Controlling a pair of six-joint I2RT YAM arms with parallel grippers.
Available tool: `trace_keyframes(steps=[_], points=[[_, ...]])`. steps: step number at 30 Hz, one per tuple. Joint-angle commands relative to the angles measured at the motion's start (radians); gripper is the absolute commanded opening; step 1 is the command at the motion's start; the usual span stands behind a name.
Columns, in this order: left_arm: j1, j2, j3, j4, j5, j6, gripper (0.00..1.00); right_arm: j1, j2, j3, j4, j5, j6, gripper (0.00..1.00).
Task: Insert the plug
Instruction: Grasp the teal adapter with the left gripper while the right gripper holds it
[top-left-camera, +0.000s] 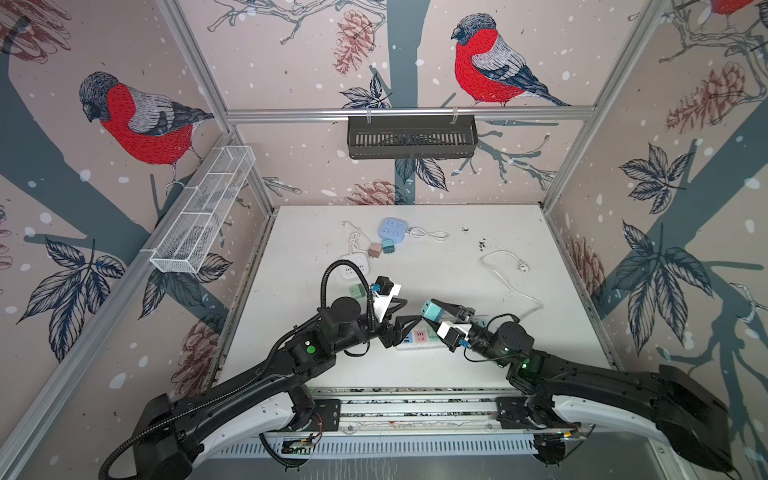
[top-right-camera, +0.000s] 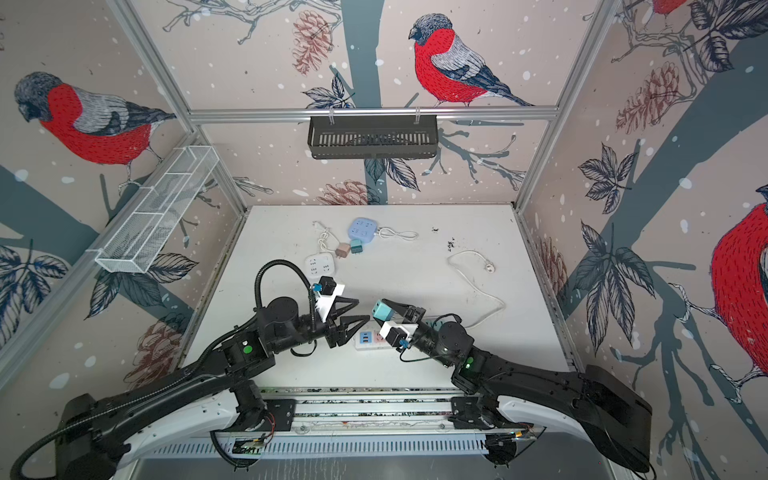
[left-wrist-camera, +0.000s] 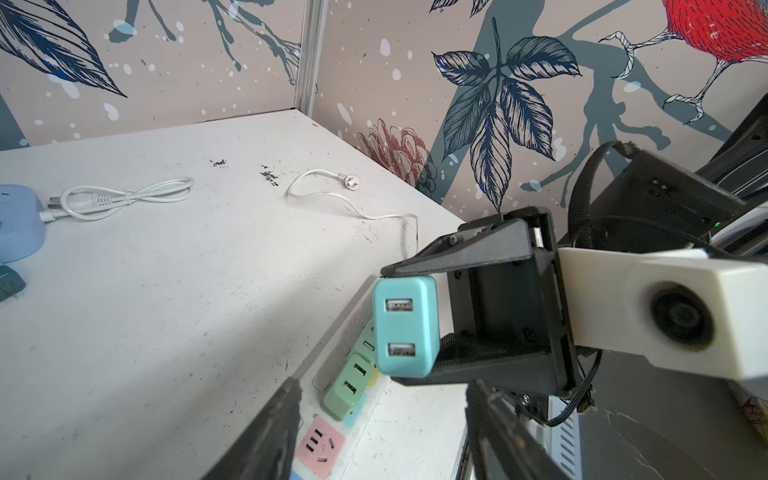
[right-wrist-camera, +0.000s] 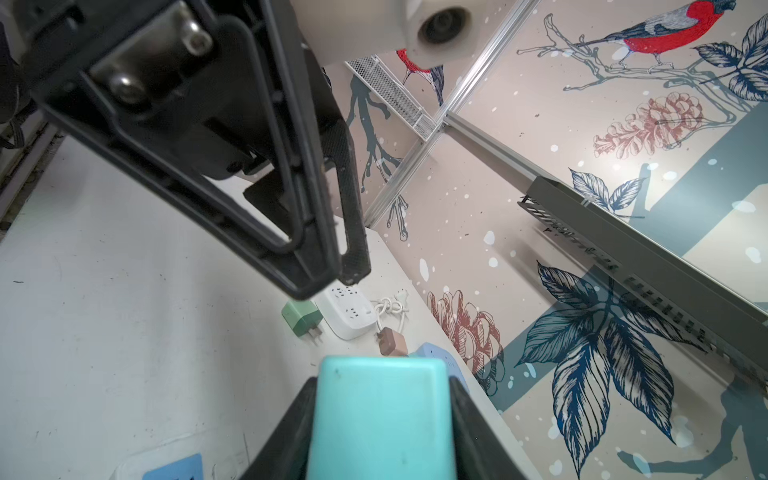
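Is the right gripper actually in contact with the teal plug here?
Touching. The left wrist view shows the right gripper clamping the teal plug, one finger pressed flat against each side.

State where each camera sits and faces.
Top views: overhead, looking down at the table; both arms, left gripper and right gripper show.
Left wrist: on left arm, facing the right gripper's teal plug; own fingertips show.
Right wrist: on right arm, facing the left gripper; own fingers flank the teal plug.
Shared: the teal plug, in all views.
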Motion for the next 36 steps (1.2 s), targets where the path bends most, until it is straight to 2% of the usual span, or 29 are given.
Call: trace_keyframes(steps=[1,20,30,34,36], points=[[-0.002,0.013,0.017,-0.006,0.015,0.023,0.63,0.009,-0.002,0.008,0.051,-0.008,-0.034,0.08],[-0.014,0.104,0.066,0.005,0.060,0.039,0.62,0.026,0.063,0.048,0.072,-0.029,-0.109,0.08],[-0.017,0.123,0.077,0.009,0.080,0.050,0.48,0.031,0.130,0.067,0.117,-0.046,-0.135,0.08],[-0.018,0.130,0.080,0.008,0.085,0.055,0.46,0.035,0.148,0.074,0.122,-0.050,-0.141,0.08],[-0.018,0.133,0.083,0.005,0.088,0.059,0.39,0.037,0.157,0.077,0.125,-0.049,-0.145,0.08]])
